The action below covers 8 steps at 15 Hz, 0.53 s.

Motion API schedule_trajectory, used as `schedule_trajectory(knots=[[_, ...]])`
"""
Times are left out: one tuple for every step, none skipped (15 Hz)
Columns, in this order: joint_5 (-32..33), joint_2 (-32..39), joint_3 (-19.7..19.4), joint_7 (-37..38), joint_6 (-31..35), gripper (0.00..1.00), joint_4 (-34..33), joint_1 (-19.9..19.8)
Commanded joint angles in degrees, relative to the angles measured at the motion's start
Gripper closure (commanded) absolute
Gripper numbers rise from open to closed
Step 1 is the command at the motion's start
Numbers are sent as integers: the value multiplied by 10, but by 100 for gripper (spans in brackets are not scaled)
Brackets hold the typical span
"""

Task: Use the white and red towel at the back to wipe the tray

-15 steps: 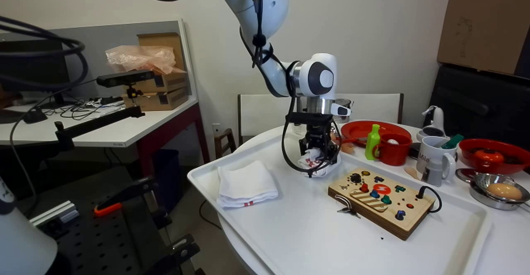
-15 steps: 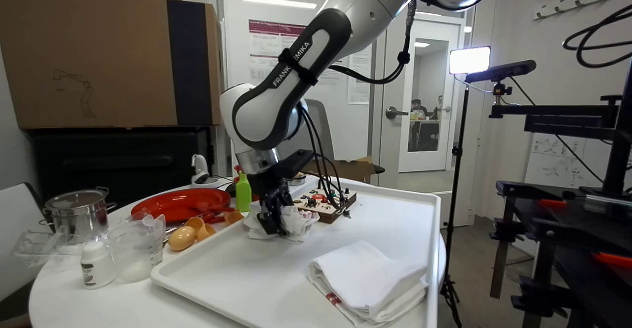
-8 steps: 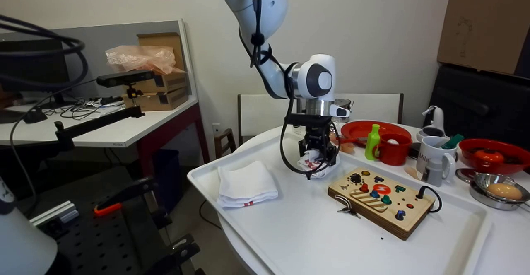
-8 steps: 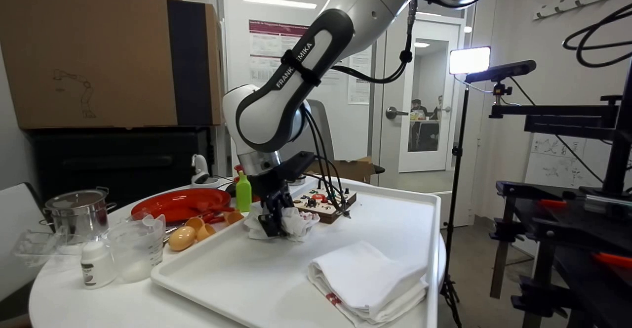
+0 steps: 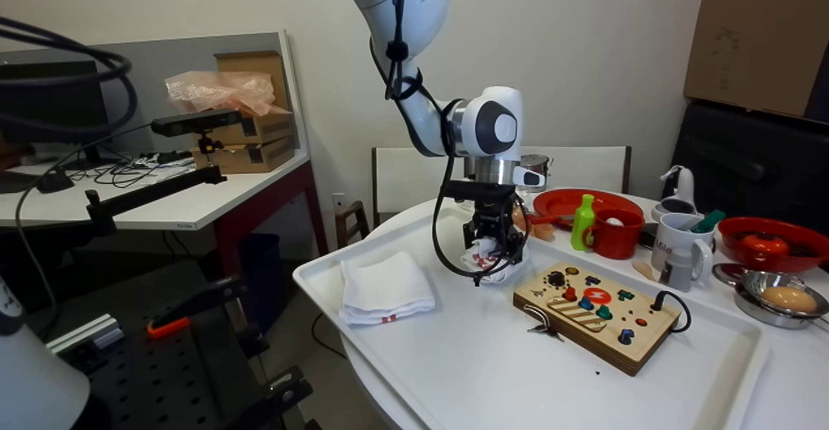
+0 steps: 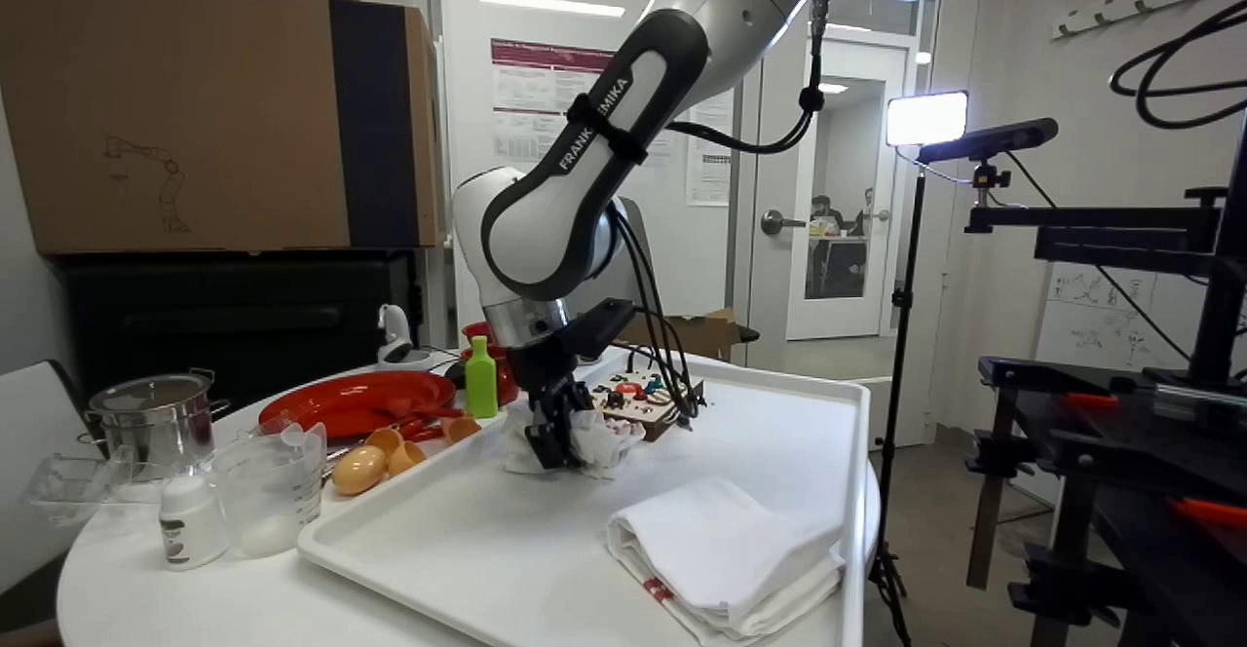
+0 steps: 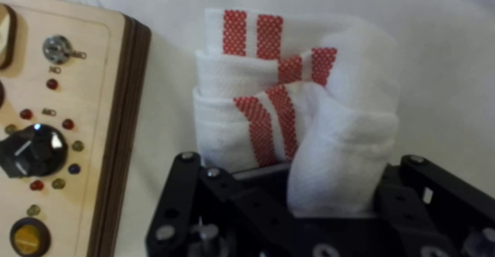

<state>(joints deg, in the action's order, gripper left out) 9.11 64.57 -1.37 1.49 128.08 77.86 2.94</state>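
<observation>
The white and red towel (image 7: 348, 141) is bunched up, with paired red stripes showing on its folds in the wrist view. My gripper (image 6: 557, 433) is shut on it, and a white fold bulges up between the black fingers. In both exterior views the towel (image 6: 604, 440) lies crumpled under the gripper, against the surface of the tray (image 5: 479, 365). That tray is large, white and low-rimmed. The fingertips themselves are hidden by cloth and a loop of cable in an exterior view.
A wooden board with knobs (image 5: 599, 316) sits on the tray close beside the towel. A folded, mostly white cloth (image 5: 388, 287) lies near another edge. Beyond the rim stand a green bottle (image 5: 583, 223), a red mug (image 5: 615, 236), and eggs with shells (image 6: 360, 470).
Still shut on the towel, my gripper has slid a short way over the tray, rightward in an exterior view, dragging the towel along. The folded cloth and wooden board have stayed put.
</observation>
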Motion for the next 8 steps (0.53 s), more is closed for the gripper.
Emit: schedule_trajectory(knots=[[-12,-26,0,4,24,100,77,-3],[-14,-32,0,6,27,100,89,-4],[-16,-40,1,7,33,100,106,-6],[-18,-48,1,11,40,100,124,-7],[-22,-55,0,15,47,100,141,-8],[-26,-61,1,18,53,100,156,-11],[-30,-68,1,21,60,100,174,-13],[-34,-74,1,23,67,100,188,-15]])
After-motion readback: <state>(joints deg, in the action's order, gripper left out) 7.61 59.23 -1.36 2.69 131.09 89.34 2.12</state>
